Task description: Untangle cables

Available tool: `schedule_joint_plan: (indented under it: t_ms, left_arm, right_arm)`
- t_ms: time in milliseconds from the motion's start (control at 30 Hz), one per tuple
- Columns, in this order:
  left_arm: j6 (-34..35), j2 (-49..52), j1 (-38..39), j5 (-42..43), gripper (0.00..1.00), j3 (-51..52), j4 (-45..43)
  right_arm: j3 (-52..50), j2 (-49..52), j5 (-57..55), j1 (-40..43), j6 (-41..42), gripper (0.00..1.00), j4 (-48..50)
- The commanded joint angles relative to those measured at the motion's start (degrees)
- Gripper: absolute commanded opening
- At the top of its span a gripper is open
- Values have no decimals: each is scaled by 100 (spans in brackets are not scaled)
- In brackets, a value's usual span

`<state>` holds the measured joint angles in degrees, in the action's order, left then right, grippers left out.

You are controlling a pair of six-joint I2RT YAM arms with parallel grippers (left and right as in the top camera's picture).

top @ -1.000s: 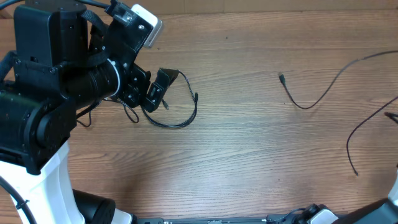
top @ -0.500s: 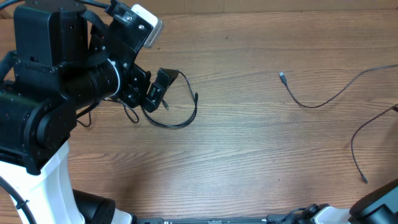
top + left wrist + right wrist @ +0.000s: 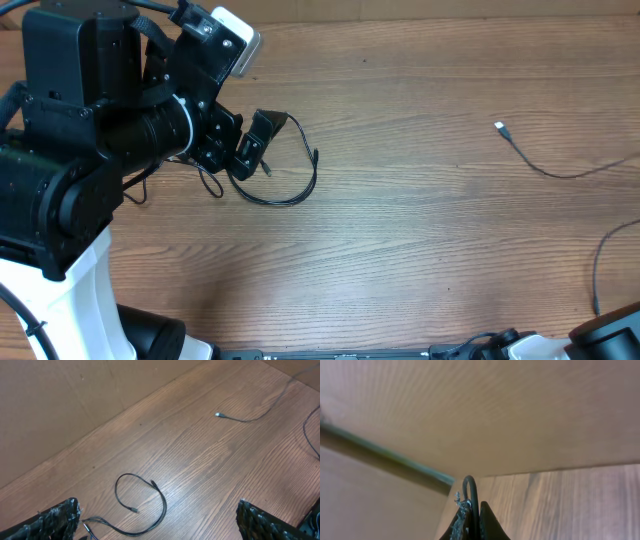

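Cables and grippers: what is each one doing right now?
Left gripper: open, holding nothing.
Right gripper: shut on a black cable.
Looped cable: lying loose, curled.
Long cable: stretched out, plug end free.
Other strand: lying at the right edge.

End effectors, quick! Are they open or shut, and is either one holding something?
Left end effector: open, holding nothing.
Right end effector: shut on a thin black cable.

Wooden table (image 3: 400, 250), looped black cable (image 3: 300, 198) left, loose strand (image 3: 560, 176) right
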<state>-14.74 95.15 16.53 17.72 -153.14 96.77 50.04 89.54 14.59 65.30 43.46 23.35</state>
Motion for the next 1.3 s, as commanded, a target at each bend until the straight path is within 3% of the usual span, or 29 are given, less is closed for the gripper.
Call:
schedule_joint_plan:
  t_ms: [0, 100, 133, 233, 333, 433, 600, 767, 967, 1267]
  left_arm:
    - [103, 9, 22, -33, 100, -28, 0]
    - [103, 9, 22, -33, 99, -28, 0]
    - [103, 9, 22, -33, 100, -28, 0]
    - [103, 9, 22, -33, 99, -28, 2]
    - [103, 9, 22, -33, 100, -28, 0]
    - [103, 9, 22, -33, 100, -28, 0]
    - [103, 9, 22, -33, 100, -28, 0]
    - [103, 9, 22, -33, 100, -28, 0]
    - [103, 9, 22, -33, 100, -28, 0]
    - [103, 9, 22, -33, 99, -28, 0]
  right_arm:
    - [28, 9, -107, 35, -26, 9, 15]
    - [28, 9, -103, 35, -26, 51, 13]
    - [28, 9, -103, 35, -26, 72, -26]
    - [28, 9, -101, 35, -26, 89, -146]
    - [28, 9, -72, 35, -26, 100, -319]
    - [28, 9, 234, 35, -50, 100, -400]
    - [28, 9, 1648, 17, -50, 100, -398]
    - [28, 9, 3036, -352, -671, 100, -540]
    - [28, 9, 3217, -1764, -1255, 100, -1292]
    - [26, 9, 3086, -4271, -1250, 100, -1530]
